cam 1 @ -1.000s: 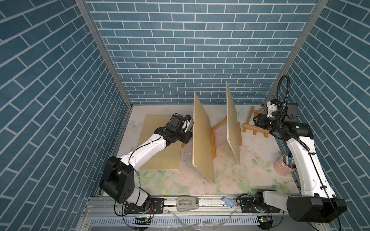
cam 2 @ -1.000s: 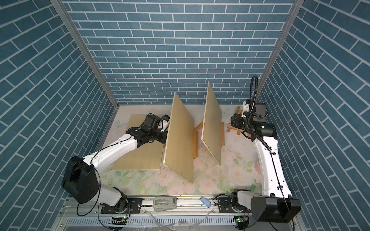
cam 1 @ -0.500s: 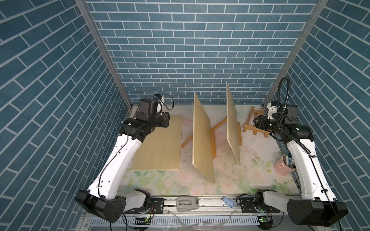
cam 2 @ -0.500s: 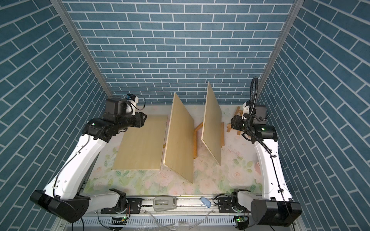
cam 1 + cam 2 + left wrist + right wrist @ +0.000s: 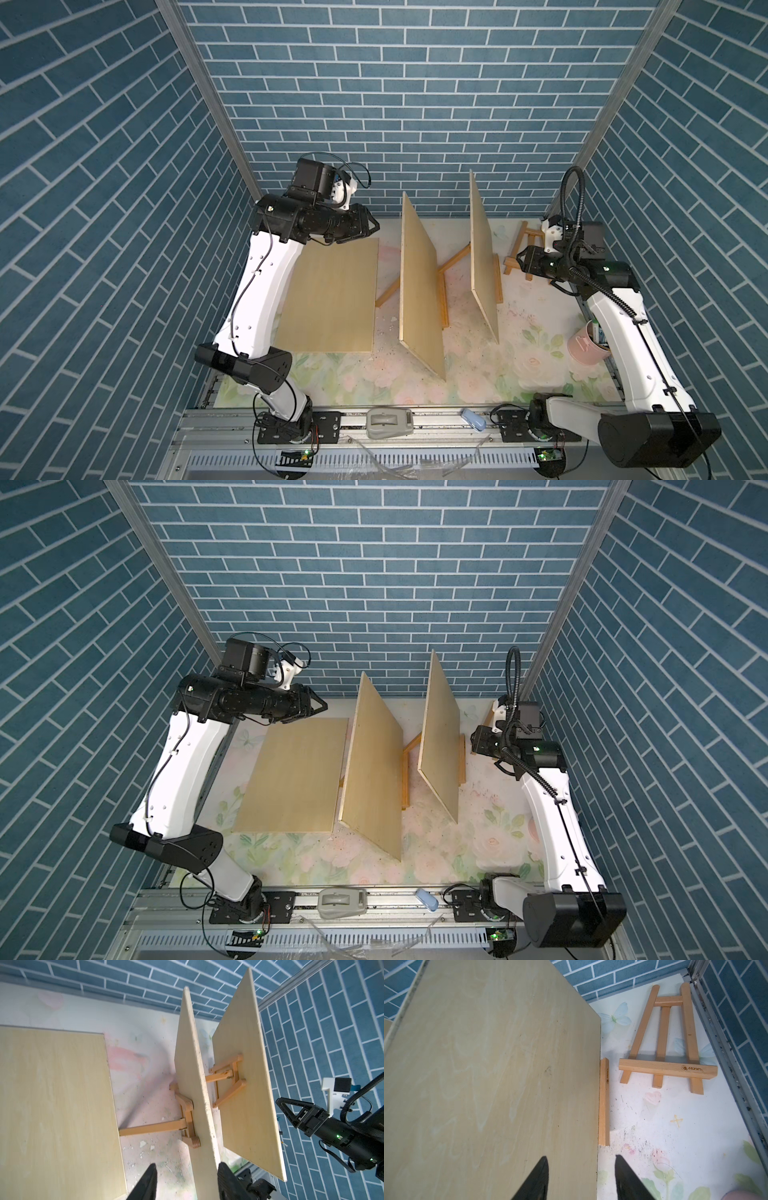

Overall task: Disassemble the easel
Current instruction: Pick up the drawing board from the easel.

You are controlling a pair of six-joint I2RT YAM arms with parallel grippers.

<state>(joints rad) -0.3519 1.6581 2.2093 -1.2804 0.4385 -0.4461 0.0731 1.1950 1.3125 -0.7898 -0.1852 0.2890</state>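
A flat board [image 5: 332, 299] lies at the left of the table [image 5: 478, 374]. To its right, a middle board [image 5: 419, 282] and a right board [image 5: 484, 257] stand on easels. Behind them to the right a folded easel [image 5: 667, 1068] lies flat, with a cup [image 5: 586, 347] nearer.

We see a flat board [image 5: 332, 299] lying on the left of the floral worktop [image 5: 478, 374]. To its right, a middle board [image 5: 419, 286] and a right board [image 5: 484, 257] stand on edge, each propped on a small wooden easel. The left gripper [image 5: 373, 226] hovers over the flat board's far right corner, jaws empty. The right gripper [image 5: 519, 262] hangs over a folded easel [image 5: 521, 241] at the far right.
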